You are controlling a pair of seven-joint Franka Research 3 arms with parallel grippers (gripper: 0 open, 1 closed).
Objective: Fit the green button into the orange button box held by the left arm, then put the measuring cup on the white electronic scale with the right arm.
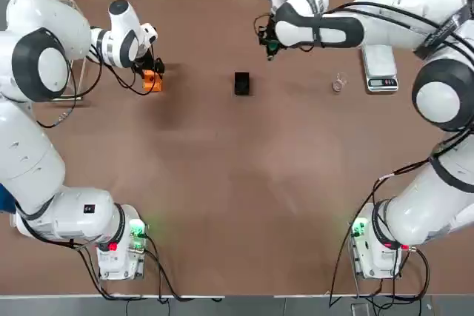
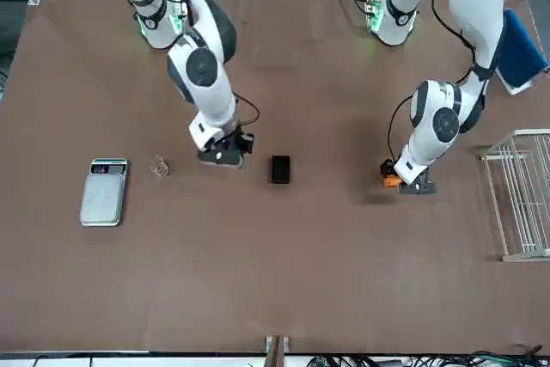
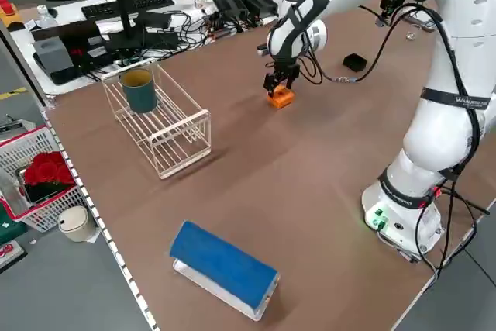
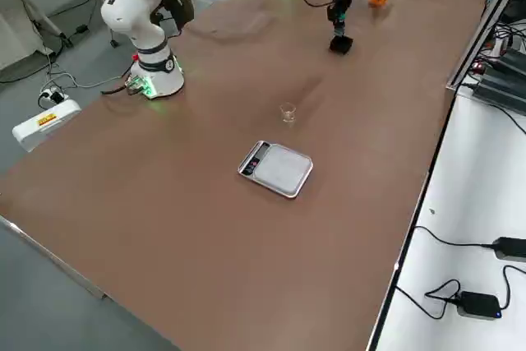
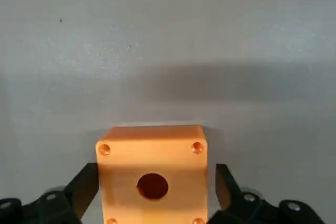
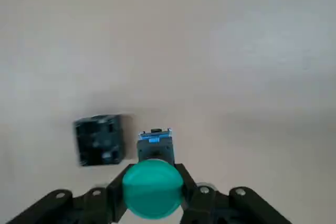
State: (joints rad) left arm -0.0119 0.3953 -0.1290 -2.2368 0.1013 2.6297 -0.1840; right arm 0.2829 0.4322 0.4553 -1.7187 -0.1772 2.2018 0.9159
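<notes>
Fingers of the right gripper (image 6: 152,203) squeeze the green button (image 6: 153,189), holding it up near the black block (image 1: 241,83). Left gripper (image 5: 152,203) fingers hug the orange button box (image 5: 152,174) on the table (image 1: 222,183), hole facing up. If the button comes in tilted, it could miss the hole or push the box loose. The measuring cup (image 1: 339,83) waits beside the white electronic scale (image 1: 380,68). I can't read any writing.

white electronic scale (image 4: 276,169) on table (image 4: 205,203), measuring cup (image 4: 287,113) near it
</notes>
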